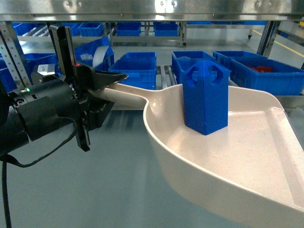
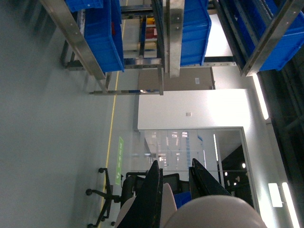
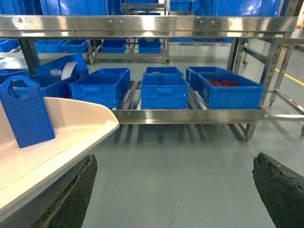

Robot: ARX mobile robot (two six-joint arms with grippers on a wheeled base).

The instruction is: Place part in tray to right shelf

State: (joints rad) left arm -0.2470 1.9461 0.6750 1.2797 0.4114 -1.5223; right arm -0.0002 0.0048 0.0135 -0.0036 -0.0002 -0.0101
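Tray carried level toward the shelf

My left fingers [image 1: 102,92] clamp the tray [image 1: 266,142] handle at 9 o'clock — level, so the part [image 1: 205,97] stays upright inside; my right fingers [image 3: 173,190] hang wide, empty, shelf [image 3: 190,115] at 12 o'clock.

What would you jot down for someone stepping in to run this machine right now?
Left gripper: shut on the tray's handle, holding the tray in the air.
Right gripper: open, empty, its fingers low beside the tray's edge.
The part stands upright in the tray.
Done: part is in the tray, tray lifted.
Left: carry it to the right shelf, ahead with blue crates on it, and set it down.
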